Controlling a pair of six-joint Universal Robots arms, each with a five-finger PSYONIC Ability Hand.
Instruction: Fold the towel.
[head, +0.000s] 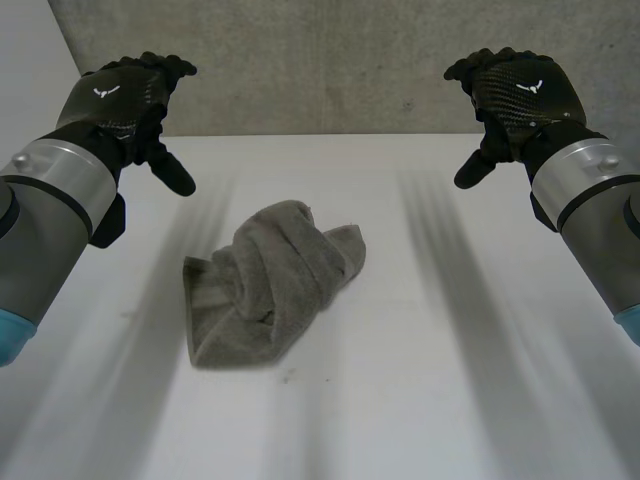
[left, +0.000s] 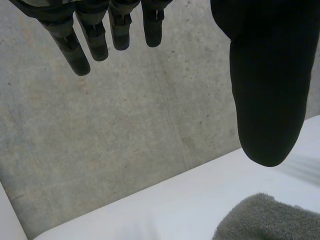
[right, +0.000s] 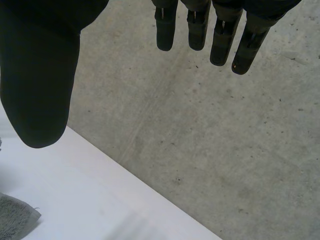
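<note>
White table (head: 450, 400), crumpled grey towel (head: 275, 285) at centre; left robot hand (head: 125, 100), right robot hand (head: 520, 90) spread, above table, clear of towel.

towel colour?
Plain grey, no pattern; the towel shows best in the head view, crumpled on the white table.

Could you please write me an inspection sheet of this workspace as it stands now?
Surface: white table, with the towel lying on it.
Job's things: grey towel, crumpled in a heap near the table's middle, not folded.
Clutter: nothing seen.
Hands: left hand and right hand both open, held up on either side, touching nothing.
Cables: nothing seen.
Surroundings: grey concrete wall behind the table.
</note>
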